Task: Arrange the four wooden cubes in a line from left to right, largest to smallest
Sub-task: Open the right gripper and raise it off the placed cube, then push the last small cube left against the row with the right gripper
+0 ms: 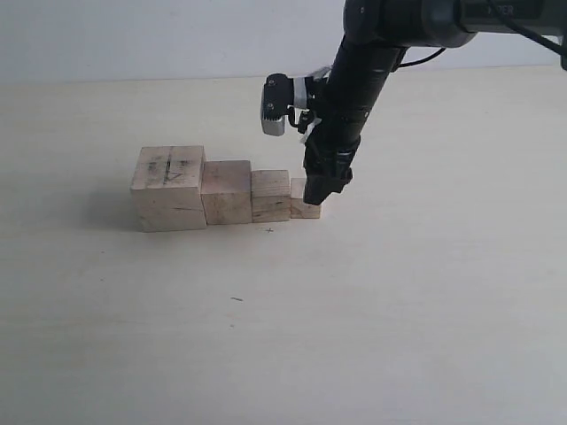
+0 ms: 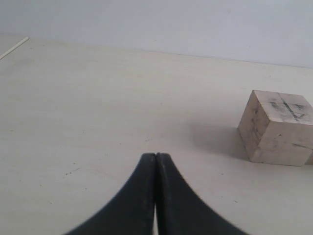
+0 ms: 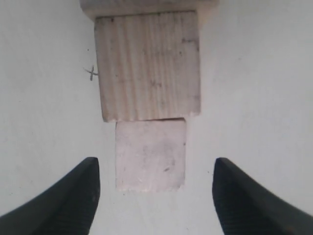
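Observation:
Four pale wooden cubes stand in a touching row on the table. The largest cube [image 1: 169, 188], with pencil scribbles on top, is at the left, also seen as the scribbled cube [image 2: 277, 127]. Then come the second cube [image 1: 226, 191], the third cube [image 1: 270, 196] and the smallest cube [image 1: 304, 200]. My right gripper [image 1: 321, 197] hangs right over the smallest cube [image 3: 151, 154], open, its fingers apart on either side without touching it. The third cube [image 3: 148, 65] lies just beyond it. My left gripper [image 2: 156, 156] is shut on nothing, away from the row.
A small pencil cross [image 1: 269, 230] marks the table in front of the third cube, and a short dark mark [image 1: 236, 299] lies nearer the front. The pale tabletop [image 1: 425, 292] stretches wide around the row.

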